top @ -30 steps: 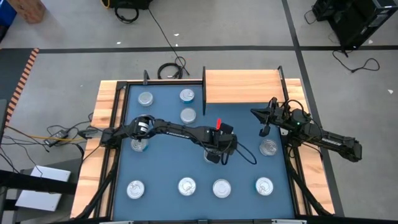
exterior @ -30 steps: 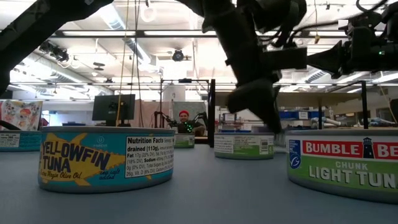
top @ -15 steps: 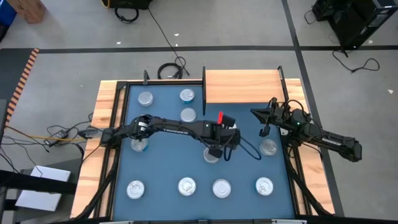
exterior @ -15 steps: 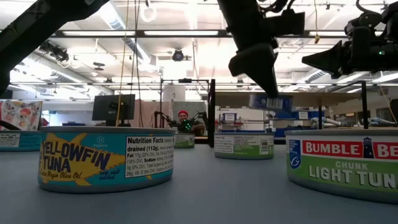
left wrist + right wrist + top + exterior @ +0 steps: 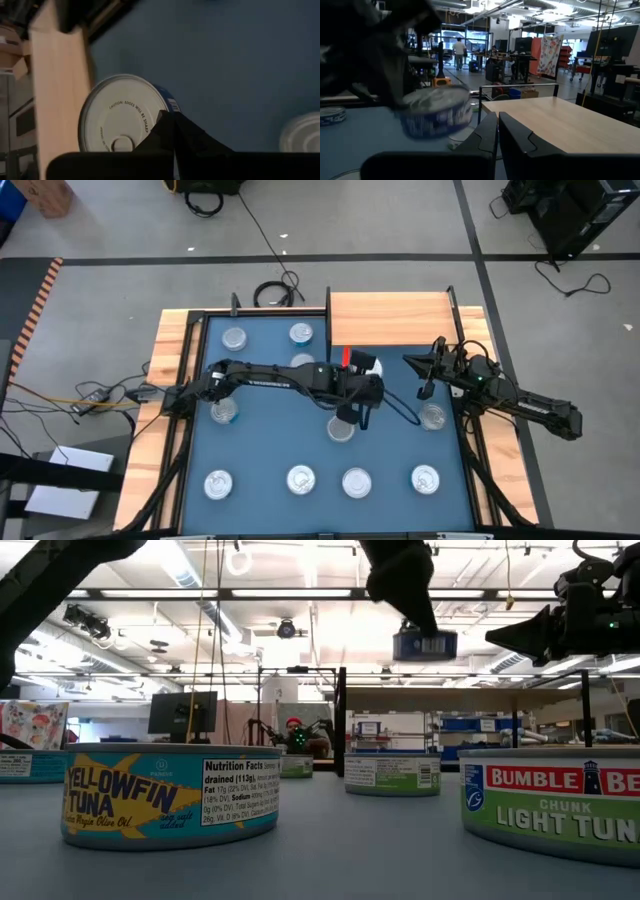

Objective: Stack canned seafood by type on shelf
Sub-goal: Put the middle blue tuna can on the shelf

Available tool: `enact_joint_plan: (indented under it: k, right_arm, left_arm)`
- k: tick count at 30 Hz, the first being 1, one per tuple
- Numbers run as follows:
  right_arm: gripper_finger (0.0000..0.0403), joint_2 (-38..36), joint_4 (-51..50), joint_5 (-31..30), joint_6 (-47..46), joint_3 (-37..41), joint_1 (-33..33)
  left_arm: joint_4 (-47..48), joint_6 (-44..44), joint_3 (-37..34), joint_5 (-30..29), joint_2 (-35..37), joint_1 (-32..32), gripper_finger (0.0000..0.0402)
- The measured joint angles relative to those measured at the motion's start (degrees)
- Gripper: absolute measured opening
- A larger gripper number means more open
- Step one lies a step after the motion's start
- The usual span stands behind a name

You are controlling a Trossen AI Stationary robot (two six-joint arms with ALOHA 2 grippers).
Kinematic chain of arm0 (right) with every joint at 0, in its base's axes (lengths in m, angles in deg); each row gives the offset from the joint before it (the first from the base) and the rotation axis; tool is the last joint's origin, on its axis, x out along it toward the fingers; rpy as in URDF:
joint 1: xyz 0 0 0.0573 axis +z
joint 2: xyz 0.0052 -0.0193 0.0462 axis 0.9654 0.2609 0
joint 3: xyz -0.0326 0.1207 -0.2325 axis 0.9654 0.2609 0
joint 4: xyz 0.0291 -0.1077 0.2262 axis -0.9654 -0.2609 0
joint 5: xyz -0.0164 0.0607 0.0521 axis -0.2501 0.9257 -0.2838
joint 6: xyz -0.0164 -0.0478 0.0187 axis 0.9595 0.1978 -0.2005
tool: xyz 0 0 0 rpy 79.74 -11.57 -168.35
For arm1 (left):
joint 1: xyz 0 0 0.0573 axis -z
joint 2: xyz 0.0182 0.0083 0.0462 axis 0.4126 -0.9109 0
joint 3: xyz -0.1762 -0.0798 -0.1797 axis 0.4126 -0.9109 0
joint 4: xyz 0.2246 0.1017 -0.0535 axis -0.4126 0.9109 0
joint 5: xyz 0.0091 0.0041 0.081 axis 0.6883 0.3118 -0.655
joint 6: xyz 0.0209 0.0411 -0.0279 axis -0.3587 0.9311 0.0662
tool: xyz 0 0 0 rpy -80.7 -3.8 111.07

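A: Left gripper (image 5: 366,367) clamped on a blue-label tin (image 5: 125,115), lifted clear of the blue mat (image 5: 270,435) and now just beside the shelf (image 5: 390,318) near edge. A second ago sat low over the mat centre; half a second ago already rising. In the low view the tin (image 5: 425,644) hangs high, well above the tins left on the mat.

B: Grip solid?

A: Looks so. Left wrist view: dark finger across the rim, silver lid facing the camera, wooden board right behind. No sign of slip.

B: Right side?

A: Right gripper (image 5: 428,377) parked at the mat's right edge, near the shelf corner, fingers pinched together on nothing. Unmoved over the last second.

B: Shelf status?

A: Bare board, nothing stacked yet. So first tin of the task, probably. Pick done, transport under way, placement next.

B: Rest of the tins?

A: Spread over the mat: four along the near row, one (image 5: 341,429) under the left arm, one (image 5: 432,417) by the right arm, several toward the far left corner. Yellowfin tin (image 5: 170,793) and Bumble Bee tin (image 5: 550,798) closest in the low view. Early days.
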Motion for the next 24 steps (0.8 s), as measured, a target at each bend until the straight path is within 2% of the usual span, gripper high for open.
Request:
enact_joint_plan:
  k: [8,14,20,24]
  right_arm:
    - [0.0028,0.0,0.0,0.0,0.0,0.0,0.0]
    - [0.0028,0.0,0.0,0.0,0.0,0.0,0.0]
    - [0.0028,0.0,0.1,0.0,0.1,0.0,0.0]
    - [0.0028,0.0,0.1,0.0,0.5,0.0,0.0]
  left_arm:
    - [-3.4,1.5,0.0,2.7,3.0,-7.9,0.0000]
    - [-5.9,0.6,0.0,13.5,2.6,-17.6,0.0000]
    - [-9.0,0.5,0.0,19.3,2.5,-24.3,0.0000]
    - [-11.1,0.5,0.0,20.7,2.1,-26.5,0.0000]
